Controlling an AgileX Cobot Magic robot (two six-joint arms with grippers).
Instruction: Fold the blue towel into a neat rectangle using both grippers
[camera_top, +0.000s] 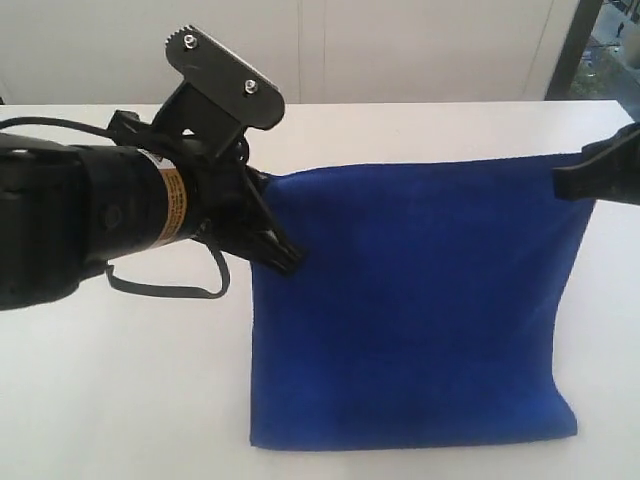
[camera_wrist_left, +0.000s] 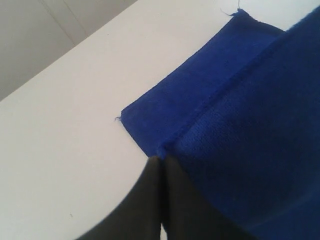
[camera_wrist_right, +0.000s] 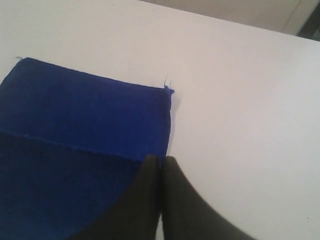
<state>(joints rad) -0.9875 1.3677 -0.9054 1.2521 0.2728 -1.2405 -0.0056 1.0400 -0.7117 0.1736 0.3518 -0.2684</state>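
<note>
**Item: blue towel (camera_top: 420, 310).** One piece, deep royal blue, plain, with a soft nap.
- Position: on the white table (camera_top: 120, 400), to the right of the table's middle.
- Near part: the near edge rests on the table top, straight, with rounded corners.
- Layers: the wrist views show two. A lower layer lies flat on the table, with a stitched hem line and loose threads (camera_wrist_right: 168, 83) at its corners. An upper layer lifts off it towards the grippers.
- Surface: smooth, with a slight sag between the two held corners.

**Item: left gripper (camera_top: 280, 255).** Black, above the table's left half.
- Fingers (camera_wrist_left: 147, 200) are pressed together, pinching the upper layer's far left corner.
- A loop of cable (camera_top: 205, 290) hangs under the arm.

**Item: right gripper (camera_top: 572, 180).** Black, above the table's right edge.
- Its tips (camera_wrist_right: 160, 160) are closed on the upper layer's far right corner.

**Item: wall (camera_top: 400, 50).** Pale panels beyond the table's far edge.
</note>
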